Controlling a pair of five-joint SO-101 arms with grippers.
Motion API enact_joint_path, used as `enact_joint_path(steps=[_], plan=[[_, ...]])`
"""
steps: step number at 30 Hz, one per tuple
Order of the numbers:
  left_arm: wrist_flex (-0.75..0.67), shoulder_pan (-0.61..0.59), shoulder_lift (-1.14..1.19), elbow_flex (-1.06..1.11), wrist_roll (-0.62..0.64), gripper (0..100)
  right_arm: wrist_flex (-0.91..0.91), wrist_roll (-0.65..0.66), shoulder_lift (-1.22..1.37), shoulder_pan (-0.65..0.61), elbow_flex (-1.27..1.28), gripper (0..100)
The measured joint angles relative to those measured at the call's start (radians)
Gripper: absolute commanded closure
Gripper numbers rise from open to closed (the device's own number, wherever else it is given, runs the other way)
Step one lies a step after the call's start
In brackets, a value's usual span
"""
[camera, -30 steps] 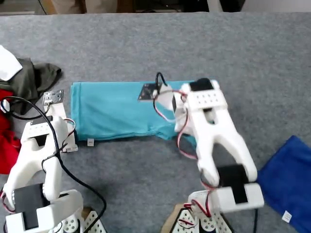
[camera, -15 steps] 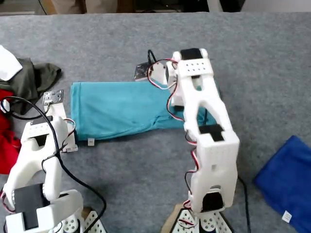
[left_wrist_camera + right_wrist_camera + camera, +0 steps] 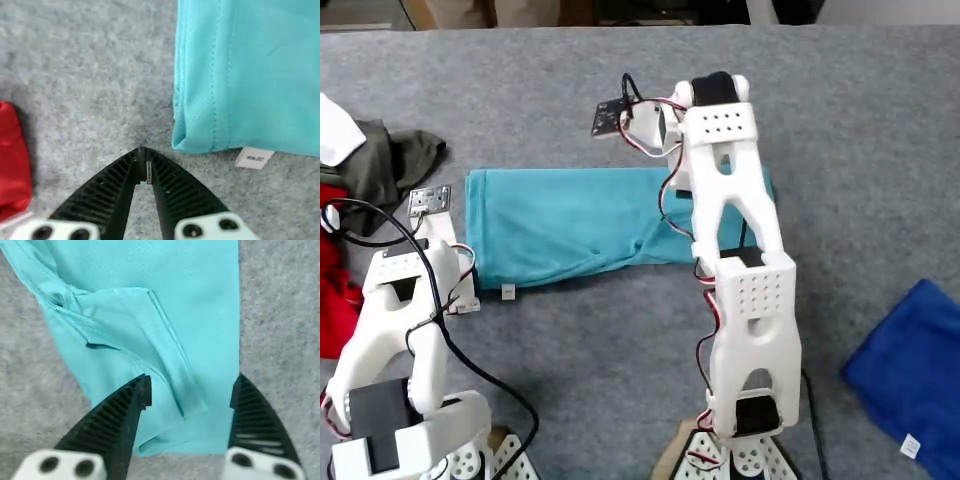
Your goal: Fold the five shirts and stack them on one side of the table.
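Gaping over the teal shirt (image 3: 560, 220), right fingers (image 3: 117, 420) hold nothing; left fingers (image 3: 107, 187) meet near its illegible tag (image 3: 255, 158).

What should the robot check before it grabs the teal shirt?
1. Right hand open above the teal shirt: ok.
2. Shirt end lying smooth: not ok, wrinkled folds sit under that hand.
3. Right hand touching the cloth: cannot tell.
4. Left hand shut and off the shirt: ok.
5. Blue shirt lying apart from the teal one: ok.
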Motion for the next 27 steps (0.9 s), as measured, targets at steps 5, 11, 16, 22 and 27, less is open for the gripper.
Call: enact_joint_path(steps=[5, 11, 16, 22, 27], plan=[[0.0, 0.0, 0.0, 0.0, 0.0, 98, 0.011, -0.026, -0.011, 0.052, 0.014, 99.5], [0.0, 0.0, 0.0, 0.0, 0.0, 98, 0.009, -0.043, -0.186, 0.098, 0.288, 99.4], [-0.014, 0.0, 0.0, 0.002, 0.002, 98, -0.129, -0.092, -0.316, 0.038, 0.634, 99.4], [-0.014, 0.0, 0.0, 0.002, 0.002, 98, -0.379, -0.222, -0.353, -0.064, 0.833, 99.4], [-0.014, 0.0, 0.0, 0.002, 0.002, 98, -0.493, -0.298, -0.336, -0.095, 0.804, 99.4]])
